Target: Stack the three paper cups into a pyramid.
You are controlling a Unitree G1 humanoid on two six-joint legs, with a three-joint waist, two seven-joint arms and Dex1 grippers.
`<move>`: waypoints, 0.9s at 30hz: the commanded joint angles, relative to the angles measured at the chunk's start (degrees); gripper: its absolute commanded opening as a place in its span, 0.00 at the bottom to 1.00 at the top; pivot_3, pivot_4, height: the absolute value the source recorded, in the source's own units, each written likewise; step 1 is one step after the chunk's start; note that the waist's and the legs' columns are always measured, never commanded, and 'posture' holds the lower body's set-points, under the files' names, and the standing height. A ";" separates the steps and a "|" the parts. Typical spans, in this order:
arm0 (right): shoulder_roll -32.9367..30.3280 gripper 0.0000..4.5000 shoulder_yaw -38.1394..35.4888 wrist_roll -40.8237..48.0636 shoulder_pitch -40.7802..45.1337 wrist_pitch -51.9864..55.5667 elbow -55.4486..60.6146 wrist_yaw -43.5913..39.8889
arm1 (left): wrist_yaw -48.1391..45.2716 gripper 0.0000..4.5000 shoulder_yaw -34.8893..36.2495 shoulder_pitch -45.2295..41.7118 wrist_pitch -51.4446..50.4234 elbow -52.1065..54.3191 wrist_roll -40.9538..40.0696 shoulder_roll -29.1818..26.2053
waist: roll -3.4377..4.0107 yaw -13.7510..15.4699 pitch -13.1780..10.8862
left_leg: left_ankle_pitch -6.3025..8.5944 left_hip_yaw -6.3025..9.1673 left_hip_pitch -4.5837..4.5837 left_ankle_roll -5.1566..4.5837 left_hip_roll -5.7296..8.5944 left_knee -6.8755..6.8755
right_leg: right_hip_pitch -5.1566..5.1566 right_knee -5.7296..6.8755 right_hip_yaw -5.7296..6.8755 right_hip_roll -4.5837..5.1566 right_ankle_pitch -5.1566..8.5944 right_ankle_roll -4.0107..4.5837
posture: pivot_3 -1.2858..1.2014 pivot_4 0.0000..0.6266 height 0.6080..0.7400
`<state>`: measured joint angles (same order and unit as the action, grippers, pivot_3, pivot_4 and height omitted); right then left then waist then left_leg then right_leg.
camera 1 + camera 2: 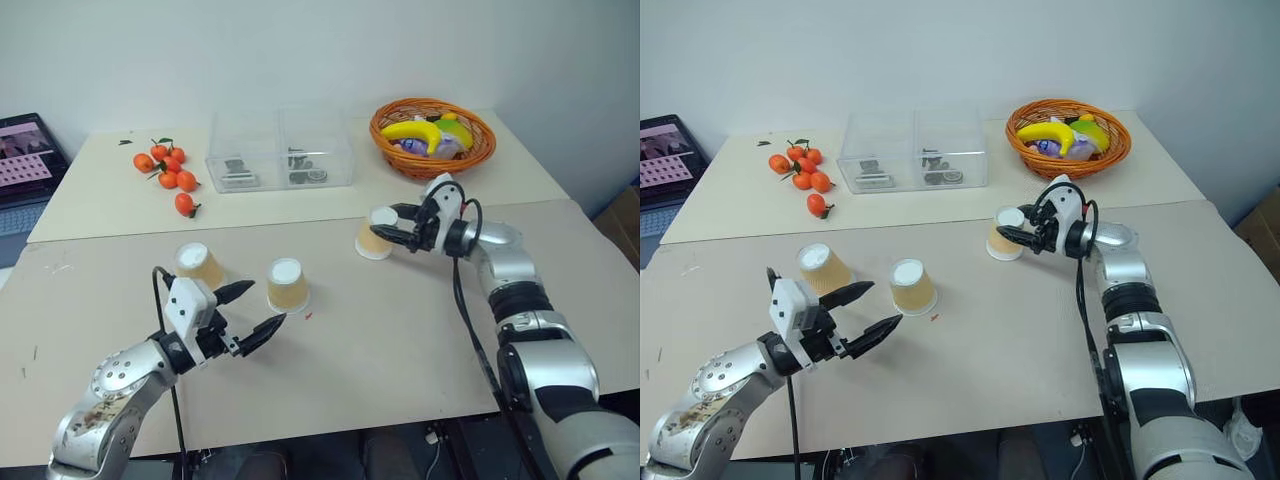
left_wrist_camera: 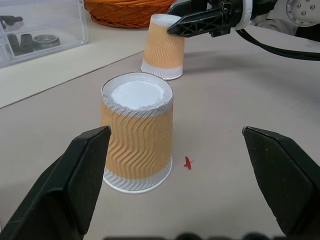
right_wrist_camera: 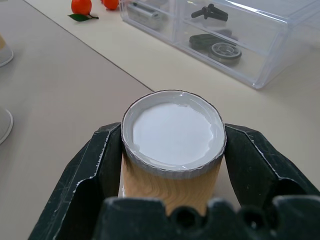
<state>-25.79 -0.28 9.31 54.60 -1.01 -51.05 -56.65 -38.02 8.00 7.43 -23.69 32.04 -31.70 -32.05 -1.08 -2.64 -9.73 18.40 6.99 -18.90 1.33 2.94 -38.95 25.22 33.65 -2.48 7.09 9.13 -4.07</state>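
Observation:
Three paper cups stand upside down on the beige table (image 1: 400, 340): the left one (image 1: 200, 265), the middle one (image 1: 288, 285) and the right one (image 1: 376, 235). My right gripper (image 1: 384, 222) is shut on the right cup near its top. In the right wrist view its fingers (image 3: 95, 165) press both sides of that cup (image 3: 172, 130), which rests on the table. My left gripper (image 1: 266, 304) is open and empty, just in front of the middle cup (image 2: 137, 135). Beyond it, the left wrist view also takes in the right cup (image 2: 164, 50).
On the far table lie several mandarins (image 1: 168, 170), a clear plastic box (image 1: 280, 150) of small parts and an orange basket (image 1: 480, 150) of fruit. A laptop (image 1: 25, 165) sits at the far left. A small red speck (image 2: 188, 162) lies by the middle cup.

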 commanded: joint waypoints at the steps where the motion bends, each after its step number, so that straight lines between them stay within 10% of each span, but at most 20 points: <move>1: -1.57 0.61 -0.83 3.04 -0.53 3.09 6.85 -5.93 | 0.27 1.00 1.46 0.91 2.13 2.84 -0.06 0.34 | 0.00 0.03 0.00 | 0.00 0.00 -0.01 0.00 0.00 0.00 | 0.00 0.00 0.00 0.00 0.00 0.00 | 0.52 0.24 0.99; 9: -4.73 0.61 2.85 9.59 -14.17 18.58 33.00 -16.38 | 0.86 1.00 1.79 2.16 2.81 3.12 0.05 0.78 | 0.03 0.07 0.02 | 0.02 0.05 -0.16 -0.03 0.00 -0.02 | 0.04 0.09 0.03 0.01 -0.02 -0.04 | 0.52 0.24 0.99; 27: 3.31 0.61 7.30 7.58 -12.69 15.69 30.23 -15.09 | 2.72 1.00 2.35 2.70 3.66 3.45 0.40 1.49 | 0.03 0.07 0.02 | 0.00 0.01 0.15 0.01 -0.02 -0.03 | -0.06 0.13 0.00 -0.02 -0.02 0.02 | 0.52 0.24 0.99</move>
<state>-22.93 6.77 16.75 40.83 15.95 -21.10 -71.21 -35.62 9.19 9.89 -21.49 33.15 -31.36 -30.83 -1.05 -2.57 -9.71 18.40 7.00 -18.76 1.35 2.92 -38.98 25.17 33.79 -2.48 7.07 9.10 -4.06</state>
